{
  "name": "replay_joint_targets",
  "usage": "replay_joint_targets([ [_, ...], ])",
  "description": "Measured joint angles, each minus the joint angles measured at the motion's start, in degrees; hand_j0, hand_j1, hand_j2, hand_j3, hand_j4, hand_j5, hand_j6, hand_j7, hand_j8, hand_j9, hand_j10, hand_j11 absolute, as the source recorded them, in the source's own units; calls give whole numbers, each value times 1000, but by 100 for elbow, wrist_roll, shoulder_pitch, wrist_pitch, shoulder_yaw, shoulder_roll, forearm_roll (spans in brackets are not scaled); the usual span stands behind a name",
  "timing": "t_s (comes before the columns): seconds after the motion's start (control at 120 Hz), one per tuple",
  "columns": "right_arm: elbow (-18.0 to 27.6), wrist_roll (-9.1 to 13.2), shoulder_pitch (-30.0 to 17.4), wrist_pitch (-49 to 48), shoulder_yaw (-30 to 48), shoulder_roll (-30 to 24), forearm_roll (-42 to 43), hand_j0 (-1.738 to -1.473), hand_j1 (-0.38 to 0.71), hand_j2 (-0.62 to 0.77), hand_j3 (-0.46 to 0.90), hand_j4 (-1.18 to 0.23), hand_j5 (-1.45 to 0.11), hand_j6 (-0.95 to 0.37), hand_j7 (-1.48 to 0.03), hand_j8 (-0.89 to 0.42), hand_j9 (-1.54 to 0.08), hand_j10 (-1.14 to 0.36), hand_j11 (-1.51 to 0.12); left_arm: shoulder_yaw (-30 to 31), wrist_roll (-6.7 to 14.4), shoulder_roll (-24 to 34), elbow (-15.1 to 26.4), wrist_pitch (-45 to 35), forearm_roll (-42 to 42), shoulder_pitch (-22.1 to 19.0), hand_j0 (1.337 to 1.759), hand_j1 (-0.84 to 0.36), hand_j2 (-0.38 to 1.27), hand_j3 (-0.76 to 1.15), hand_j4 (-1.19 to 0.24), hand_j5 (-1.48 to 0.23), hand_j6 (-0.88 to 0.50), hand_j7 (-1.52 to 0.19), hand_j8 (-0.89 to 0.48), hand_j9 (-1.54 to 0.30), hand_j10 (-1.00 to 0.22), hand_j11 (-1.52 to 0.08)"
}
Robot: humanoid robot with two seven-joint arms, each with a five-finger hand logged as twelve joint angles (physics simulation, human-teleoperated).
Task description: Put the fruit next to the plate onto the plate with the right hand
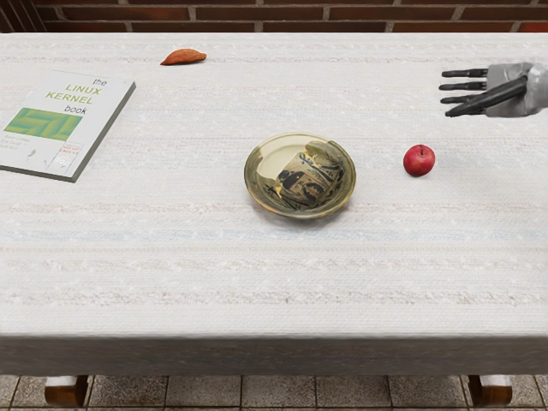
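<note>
Apple (419, 160) sits on bench (171, 257), just right of plate (300, 175), not touching. Right hand (479, 88) hovers beyond and right of apple, fingers extended, empty. Apple round, no long axis.

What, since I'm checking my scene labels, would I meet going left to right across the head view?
Book → orange-brown vegetable → plate → red apple → right hand, fingers open.

book (64, 124): far left on table (257, 282) | sweet potato (183, 57): far edge | brick wall (257, 13): behind
</note>
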State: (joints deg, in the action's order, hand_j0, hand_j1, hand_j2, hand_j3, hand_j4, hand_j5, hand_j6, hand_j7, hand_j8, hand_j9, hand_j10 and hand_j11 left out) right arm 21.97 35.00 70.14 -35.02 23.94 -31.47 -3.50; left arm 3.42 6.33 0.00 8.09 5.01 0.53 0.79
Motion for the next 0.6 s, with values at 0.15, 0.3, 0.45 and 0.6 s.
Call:
replay_joint_targets([
  [0.15,-7,0,-37,0,-117,-23,2,-1658,-288,-10,0,-49,-65,-48,-66,-48,-65,-48,-65,0,0,0,0,0,0,0,1658,335,2,0,-12,-15,-12,-15,-12,-15,-12,-15],
  [0.3,253,0,316,-1,-599,171,954,-1658,-320,-5,0,-22,-31,-20,-31,-21,-31,-22,-31,-1,0,0,0,0,0,0,1658,335,2,0,-12,-15,-12,-15,-12,-15,-12,-15],
  [0.45,1088,0,1542,1189,-2661,771,1837,-1658,-335,-2,0,-11,-15,-11,-15,-11,-15,-11,-15,0,0,0,0,0,0,0,1658,335,2,0,-12,-15,-12,-15,-12,-15,-12,-15],
  [0.6,1450,0,2016,2764,-4007,1180,2098,-1658,-338,-2,0,-10,-12,-11,-12,-10,-12,-10,-12,1,0,0,0,0,0,0,1658,335,2,0,-12,-15,-12,-15,-12,-15,-12,-15],
])
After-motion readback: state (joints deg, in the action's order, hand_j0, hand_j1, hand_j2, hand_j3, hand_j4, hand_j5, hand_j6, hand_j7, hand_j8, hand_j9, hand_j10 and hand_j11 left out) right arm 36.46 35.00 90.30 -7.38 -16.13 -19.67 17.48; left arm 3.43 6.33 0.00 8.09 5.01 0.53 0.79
